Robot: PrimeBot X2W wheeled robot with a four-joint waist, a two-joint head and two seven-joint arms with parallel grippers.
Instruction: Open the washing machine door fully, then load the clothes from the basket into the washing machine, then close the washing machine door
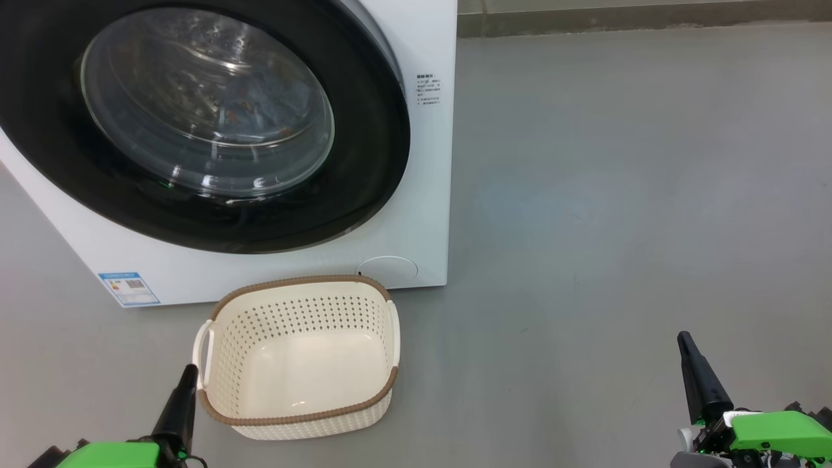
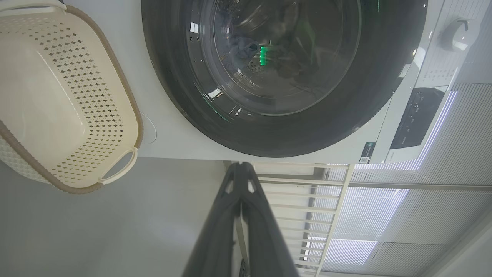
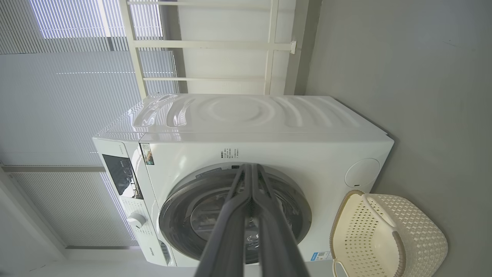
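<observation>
Glossy black washing machine door (image 1: 364,162) with clear glass, perforated cream plastic basket (image 1: 292,318), matt grey floor (image 1: 617,195).

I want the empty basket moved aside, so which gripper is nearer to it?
Left. The left gripper is close beside the basket, at its left side near the handle. The right gripper is far off to the basket's right.

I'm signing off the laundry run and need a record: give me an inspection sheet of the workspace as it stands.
Surface: smooth grey floor.
Job's things: washing machine door shut on the washing machine; blue clothes behind its glass; basket empty, before the machine.
Clutter: nothing seen.
Grippers: left gripper and right gripper, fingers shut, holding nothing.
Cables: nothing seen.
Surroundings: window blinds and white frame behind the machine.
</observation>
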